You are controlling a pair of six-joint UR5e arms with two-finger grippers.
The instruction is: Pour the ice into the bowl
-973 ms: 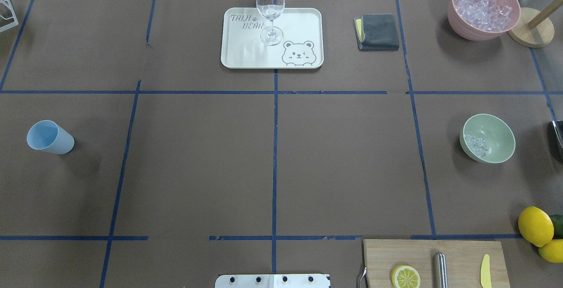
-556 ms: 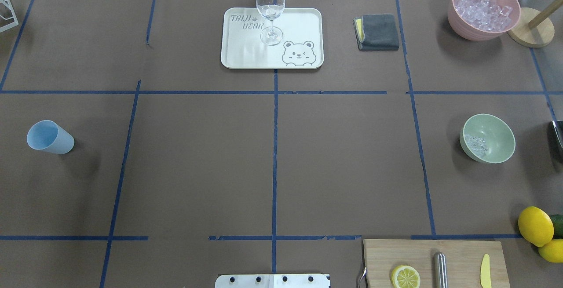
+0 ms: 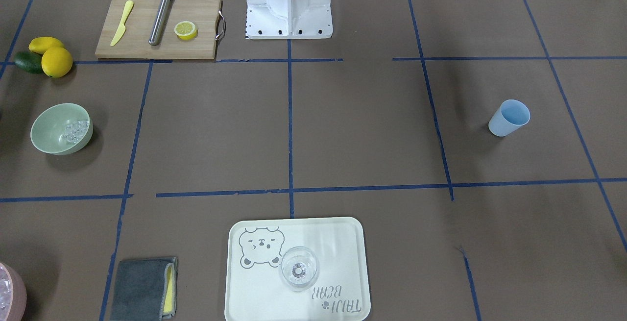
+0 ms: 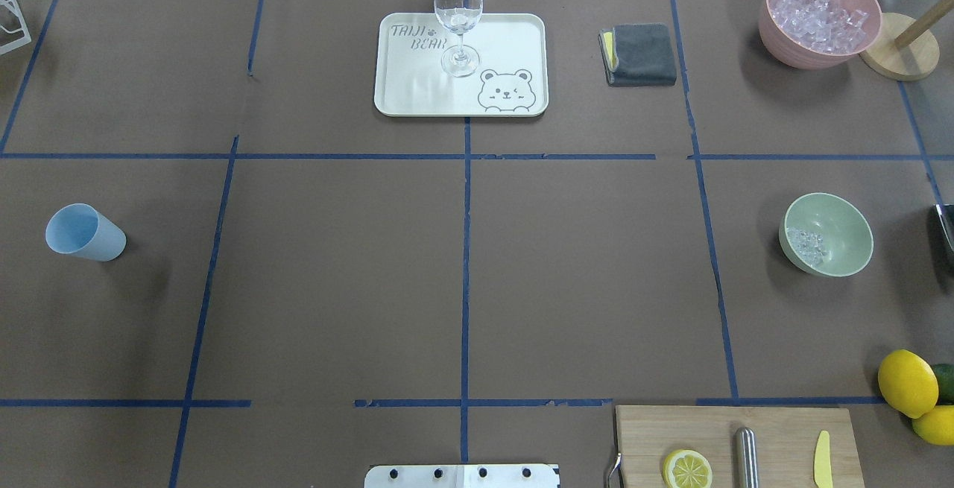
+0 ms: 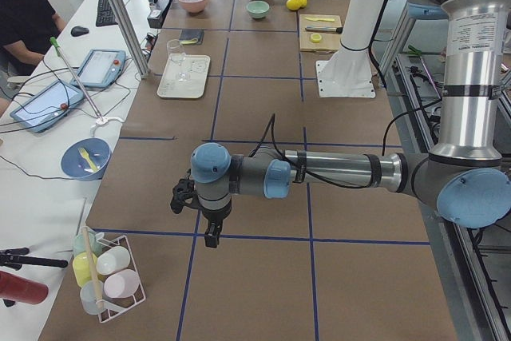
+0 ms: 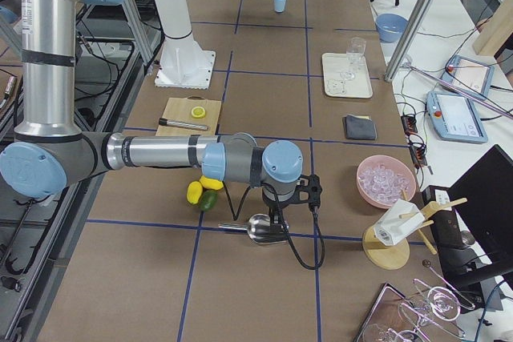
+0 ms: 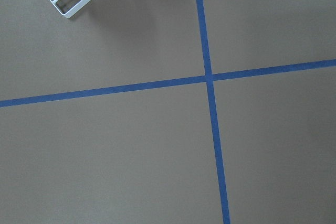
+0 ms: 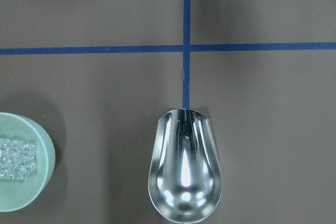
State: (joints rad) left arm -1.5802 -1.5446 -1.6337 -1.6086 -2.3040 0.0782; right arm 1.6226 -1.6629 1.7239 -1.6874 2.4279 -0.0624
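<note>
The ice lies in the bowl, against the wall farthest from the right end effector. Below that end effector a metal scoop rests on the tabletop, its long axis and open end pointing at the tape cross, apart from the bowl. The left end effector hangs over bare tabletop. Whether the fingers of either are apart or together cannot be told.

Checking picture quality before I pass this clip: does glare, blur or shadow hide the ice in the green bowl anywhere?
Right wrist view: sharp, bright reflections on the metal scoop, the bowl cut off by the frame edge. Front-facing view: pale glare across the tray. Overhead view: even light, soft shadow beside the bowl, the ice clearly visible.
</note>
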